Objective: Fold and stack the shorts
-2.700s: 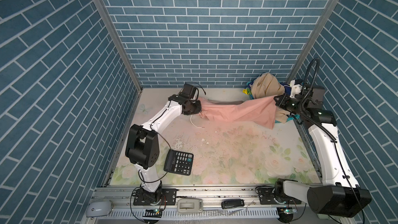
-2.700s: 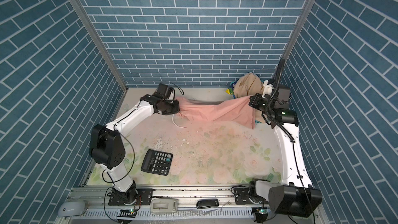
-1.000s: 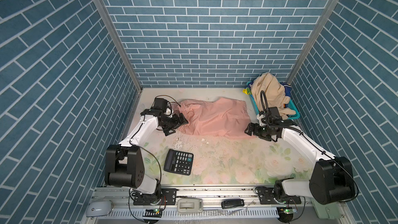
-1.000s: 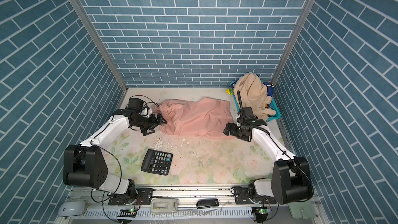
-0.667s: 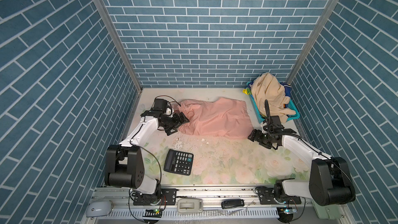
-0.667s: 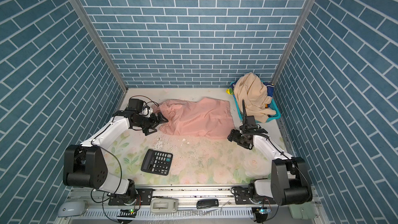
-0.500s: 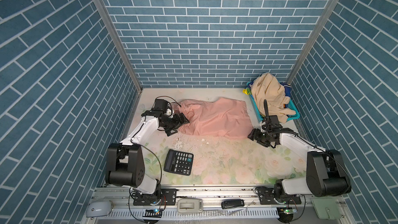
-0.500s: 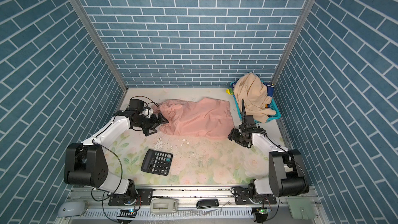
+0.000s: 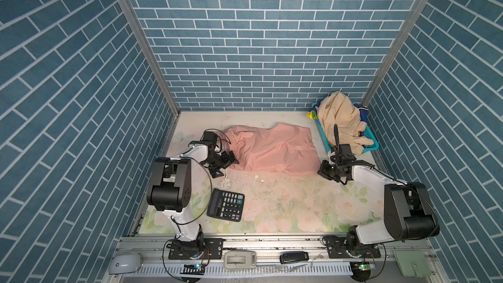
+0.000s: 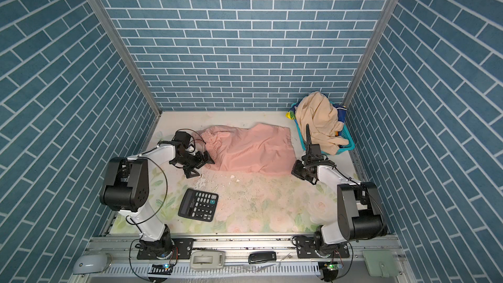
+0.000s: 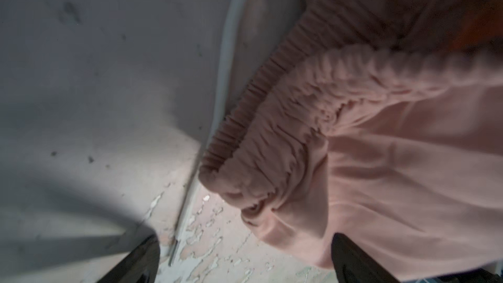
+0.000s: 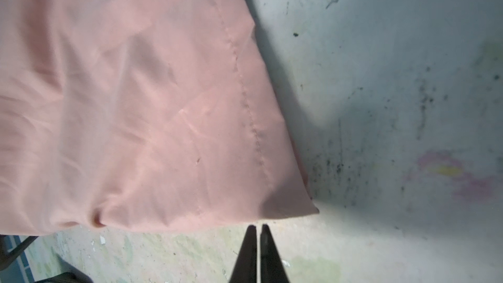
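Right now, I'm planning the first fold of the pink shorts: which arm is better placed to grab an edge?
Left, probably. The left gripper is open with the waistband corner of the salmon-pink shorts between its fingers; the right gripper is shut, empty, just short of the hem corner.

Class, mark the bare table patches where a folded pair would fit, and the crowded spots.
Largest: front centre, between calculator, salmon shorts and right arm. Narrower: strip between them and the back wall. Crowded: back-right corner, basket heaped with beige shorts.
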